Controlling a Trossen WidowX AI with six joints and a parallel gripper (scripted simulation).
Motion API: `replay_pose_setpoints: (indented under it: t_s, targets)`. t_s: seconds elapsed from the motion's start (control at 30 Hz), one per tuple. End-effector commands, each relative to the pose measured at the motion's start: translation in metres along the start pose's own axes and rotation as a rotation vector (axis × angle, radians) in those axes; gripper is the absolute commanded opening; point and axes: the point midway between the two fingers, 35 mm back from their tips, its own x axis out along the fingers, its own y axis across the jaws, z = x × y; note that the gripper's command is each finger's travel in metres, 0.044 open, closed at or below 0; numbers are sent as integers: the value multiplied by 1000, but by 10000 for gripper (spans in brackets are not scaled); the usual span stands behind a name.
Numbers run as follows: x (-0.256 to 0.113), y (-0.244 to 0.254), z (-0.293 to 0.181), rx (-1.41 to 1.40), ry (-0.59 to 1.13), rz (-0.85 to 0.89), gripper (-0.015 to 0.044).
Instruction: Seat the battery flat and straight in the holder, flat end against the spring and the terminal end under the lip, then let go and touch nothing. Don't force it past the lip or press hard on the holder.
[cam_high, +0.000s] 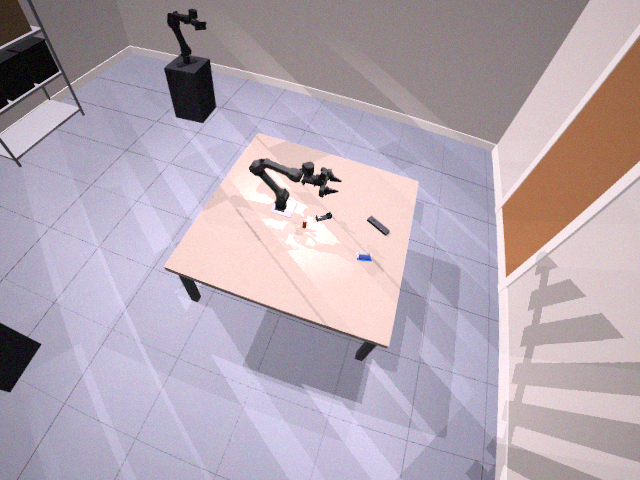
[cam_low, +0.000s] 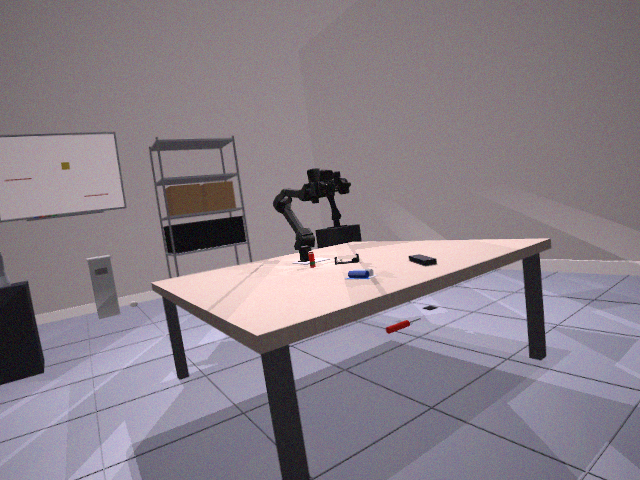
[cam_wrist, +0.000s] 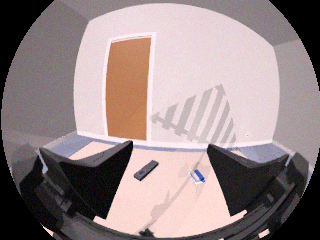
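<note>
The battery (cam_high: 304, 224) (cam_low: 311, 259) is a small red cylinder with a darker greenish band low down. It stands upright on the table near the arm's base. The black holder (cam_high: 324, 217) (cam_low: 346, 261) lies on the table beside it, with raised ends and the battery outside it; the spring and lip are too small to tell apart. My gripper (cam_high: 339, 186) (cam_low: 347, 185) (cam_wrist: 171, 147) is open and empty, high above the table and pointing outward. The wrist view shows the black remote-like bar and the blue object on the table, and no battery.
A black remote-like bar (cam_high: 377, 225) (cam_low: 422, 259) (cam_wrist: 146, 170) lies on the table (cam_high: 227, 248) (cam_low: 289, 310). A blue cylinder-like object (cam_high: 364, 256) (cam_low: 358, 274) (cam_wrist: 199, 175) with a whitish part lies nearer the front. A white plate (cam_high: 276, 211) is under the arm's base.
</note>
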Motion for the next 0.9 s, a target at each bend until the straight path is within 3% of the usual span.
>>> replay_pose_setpoints:
  t_s: [0.0, 0.17, 0.23, 0.47, 0.8, 0.87]
  targets:
    - [1, -2, -3, 1, 15, -6, 374]
    - [3, -57, -69, 66, 416, -187, 242]
    - [-10, -80, -97, 118, 599, -273, 190]
    - [-59, -116, -143, 273, 975, -450, 6]
    - [-151, -128, -163, 589, 1475, -662, 0]
    - [-158, -127, -162, 617, 1510, -675, 0]
